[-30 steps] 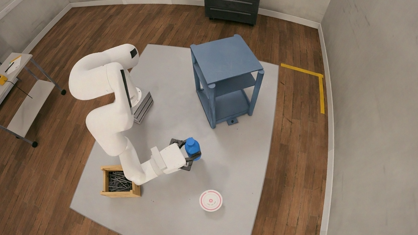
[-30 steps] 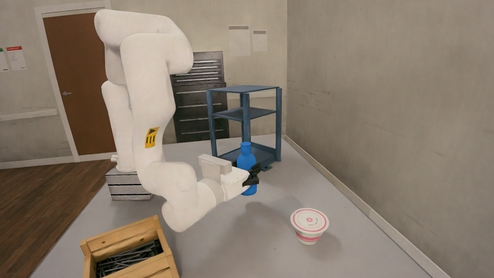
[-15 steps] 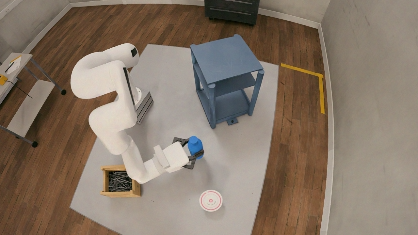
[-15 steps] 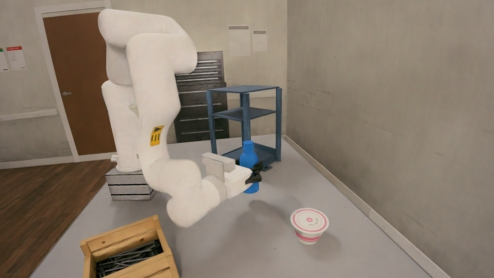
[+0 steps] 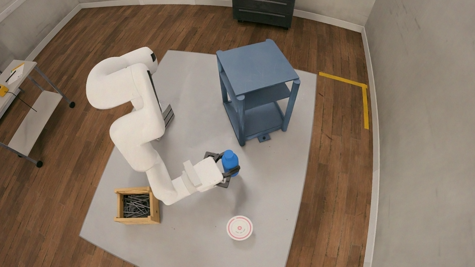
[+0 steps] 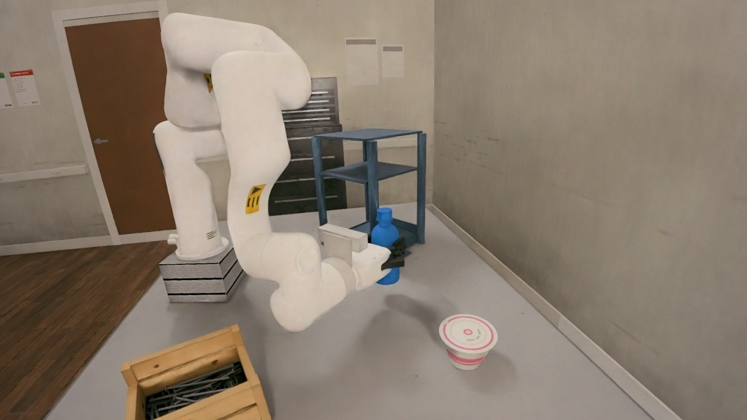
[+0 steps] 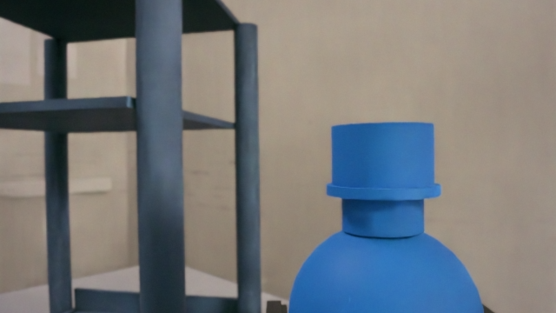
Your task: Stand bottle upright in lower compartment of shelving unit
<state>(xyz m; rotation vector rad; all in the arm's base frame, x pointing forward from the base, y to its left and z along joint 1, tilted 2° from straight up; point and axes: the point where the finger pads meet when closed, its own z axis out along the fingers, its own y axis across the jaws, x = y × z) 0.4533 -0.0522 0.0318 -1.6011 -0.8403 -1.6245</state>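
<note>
Around us is a bare-walled room with a wood floor, and on it a grey mat (image 5: 199, 99) carrying everything that matters. Largest on the mat is our white arm (image 6: 250, 156), then the blue shelving unit (image 5: 255, 66), whose lower compartment (image 5: 262, 121) looks to have nothing in it. Smaller things sit apart from our path: a wooden crate (image 5: 136, 220) of metal rods and a white cup (image 6: 466, 336) with pink rings. Our gripper (image 5: 225, 166) is pinching the blue bottle (image 6: 385, 234) around its body, upright and cap up, lifted off the mat just short of the unit's front corner post. We judge the pickup done and the carry roughly halfway; what remains is bringing the bottle in line with the lower opening, clearing the front lip, setting its base down and letting go.
</note>
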